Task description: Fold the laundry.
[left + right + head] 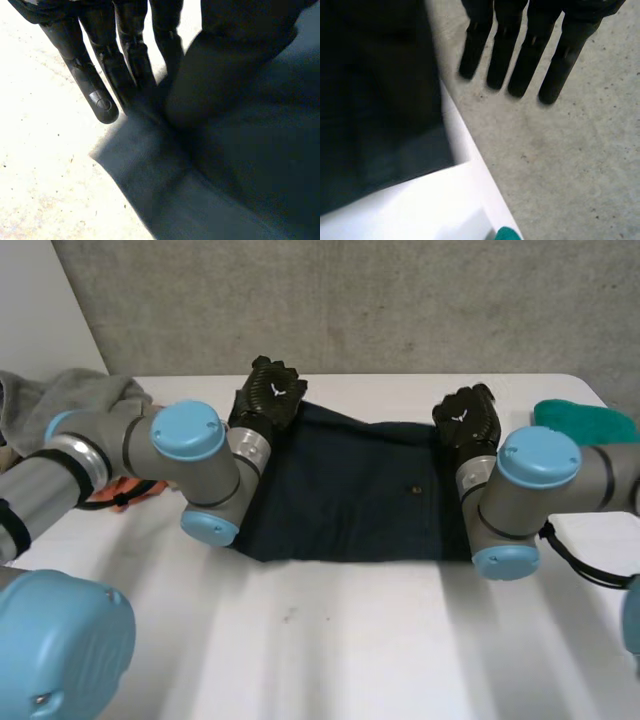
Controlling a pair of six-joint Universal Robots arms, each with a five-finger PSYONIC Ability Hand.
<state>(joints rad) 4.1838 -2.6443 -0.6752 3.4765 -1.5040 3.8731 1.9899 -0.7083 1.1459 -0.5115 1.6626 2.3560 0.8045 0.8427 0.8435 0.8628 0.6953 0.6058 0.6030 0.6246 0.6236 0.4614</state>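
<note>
Nearest the camera, at the bottom of the head view, the white worktop [330,640] lies bare. A step further in, the two arms bracket the job. The left arm [100,450] sweeps in from the left edge of the frame, and the right arm [530,480] comes in from the right edge.

Between them, dead centre of the frame, is the dark cloth [350,490]. It is a navy piece spread flat in a rough rectangle, with a small pale dot right of its middle.

And here is the action, at the cloth's far edge. The left hand [268,395] sits on the far left corner, upper left of centre. In its wrist view the straight fingers [95,85] reach down to that corner with the thumb [225,75] in front of the fabric. The cloth is pinched between them, while the outermost finger hangs free over the bare worktop.

Over to the right hand [466,418], upper right of centre, at the far right corner. Its wrist view shows the fingers [517,65] straight, slightly apart and holding nothing. The dark cloth is beside them and the worktop's white rim is just past it.

Out on the flanks, something orange [125,495] peeks from under the left arm. A grey garment [70,400] is heaped at the far left, and a teal cloth [585,422] lies at the far right. Behind it all, across the top of the frame, stands a grey wall [400,300].
</note>
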